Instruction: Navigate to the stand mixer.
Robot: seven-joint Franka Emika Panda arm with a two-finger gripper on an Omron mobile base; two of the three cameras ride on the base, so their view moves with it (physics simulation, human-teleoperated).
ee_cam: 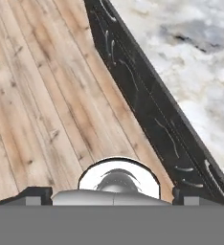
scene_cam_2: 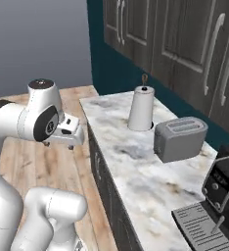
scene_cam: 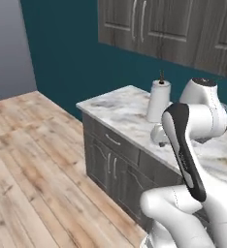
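Marble counter (scene_cam_2: 136,166) carries a white paper towel roll (scene_cam_2: 141,108), a silver toaster (scene_cam_2: 180,138) and a black coffee machine (scene_cam_2: 223,188). Fingers (ee_cam: 106,196) point at the wooden floor (ee_cam: 32,95); they are spread wide open. Stand mixer location cannot be determined.

Paper towel roll (scene_cam_2: 141,109): upright on marble counter (scene_cam_2: 131,162)
Toaster (scene_cam_2: 180,138): just beside it
Coffee machine (scene_cam_2: 223,188): probably, partly cropped
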